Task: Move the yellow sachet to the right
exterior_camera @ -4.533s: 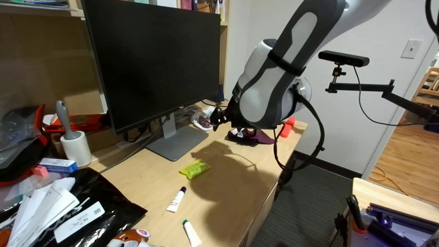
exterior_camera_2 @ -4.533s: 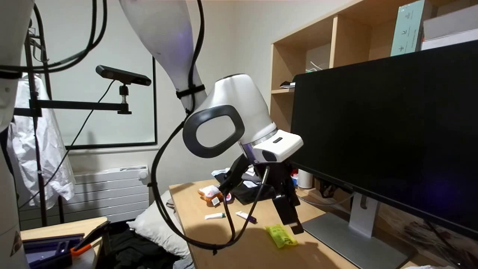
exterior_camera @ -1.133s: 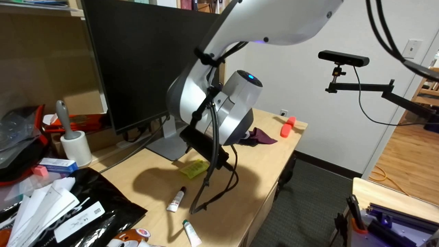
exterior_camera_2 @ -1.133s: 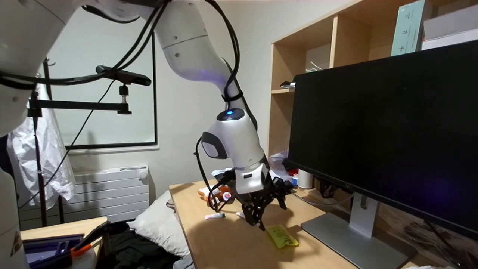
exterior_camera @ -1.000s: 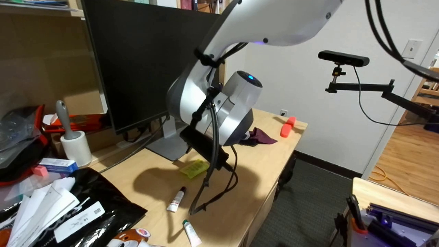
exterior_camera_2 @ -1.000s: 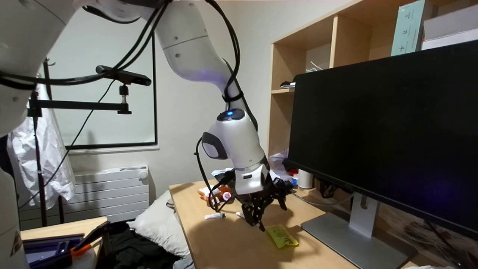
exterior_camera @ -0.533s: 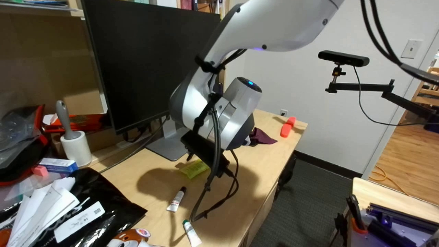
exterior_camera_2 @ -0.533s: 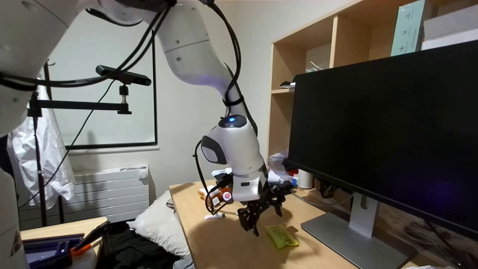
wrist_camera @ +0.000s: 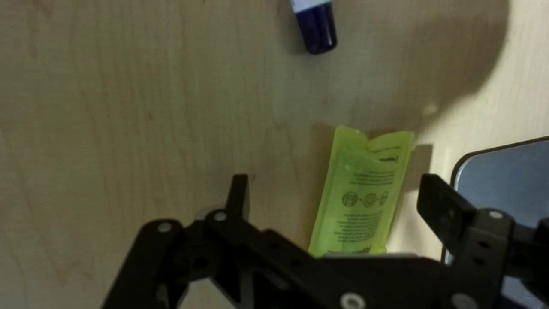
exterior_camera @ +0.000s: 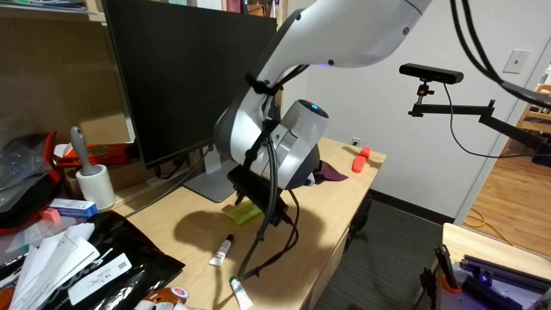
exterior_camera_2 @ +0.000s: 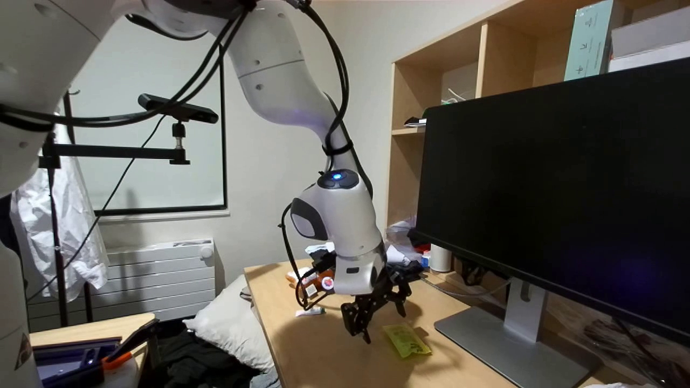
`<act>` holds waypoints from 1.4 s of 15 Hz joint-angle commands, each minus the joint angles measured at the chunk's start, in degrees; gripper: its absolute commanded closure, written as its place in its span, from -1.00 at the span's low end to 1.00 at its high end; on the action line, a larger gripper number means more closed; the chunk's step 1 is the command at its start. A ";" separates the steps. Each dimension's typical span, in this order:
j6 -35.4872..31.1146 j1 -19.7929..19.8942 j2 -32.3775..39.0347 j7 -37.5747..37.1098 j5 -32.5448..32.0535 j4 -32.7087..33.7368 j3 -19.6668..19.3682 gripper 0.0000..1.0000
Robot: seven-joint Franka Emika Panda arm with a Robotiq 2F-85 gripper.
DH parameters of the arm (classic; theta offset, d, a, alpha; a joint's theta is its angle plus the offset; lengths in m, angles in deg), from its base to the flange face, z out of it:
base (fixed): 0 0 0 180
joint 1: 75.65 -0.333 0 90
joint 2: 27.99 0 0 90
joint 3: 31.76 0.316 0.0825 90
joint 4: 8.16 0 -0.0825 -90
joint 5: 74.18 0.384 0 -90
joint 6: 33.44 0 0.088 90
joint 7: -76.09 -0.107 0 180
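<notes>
Yellow sachet (wrist_camera: 362, 193) is lying flat on the desk (exterior_camera_2: 323, 358), printed face up, near the monitor base (wrist_camera: 506, 180); one end is hiding behind the gripper (wrist_camera: 336, 189) in the wrist view. Gripper is hovering above the desk, jaws standing wide; in the wrist view the sachet is showing between the fingers (wrist_camera: 441, 206), gaps showing on both sides, the narrower one toward the monitor base. Can't tell exact height. Arm (exterior_camera_2: 350, 215) is hanging over the desk; in an exterior view a black unit (exterior_camera: 257, 189) on the wrist and a thick cable (exterior_camera: 272, 196) are hiding part of the sachet. Monitor base is carrying the monitor (exterior_camera: 193, 77), screen showing black. Dark-capped tube (exterior_camera: 221, 251) is lying near the sachet, cap pointing its way; green-capped tube (exterior_camera: 241, 293) is lying farther off on that side. Purple cloth (exterior_camera: 330, 171) is lying beyond the wrist, red object (exterior_camera: 361, 159) past it near the desk's edge. At the opposite end a black plastic bag (exterior_camera: 144, 254) is lying with papers (exterior_camera: 60, 258) on top, a grey-handled roller (exterior_camera: 95, 187) standing behind it and a brown-and-white toy (exterior_camera: 159, 297) sitting beside it.
</notes>
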 commanded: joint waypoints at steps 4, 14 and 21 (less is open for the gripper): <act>0.93 -1.80 0.02 -1.14 -0.10 -0.03 -2.05 -1.00; -0.56 -16.21 5.21 -28.28 -11.07 2.64 -11.85 -1.00; 12.60 -36.42 9.72 -57.42 -27.10 7.16 -36.24 -1.00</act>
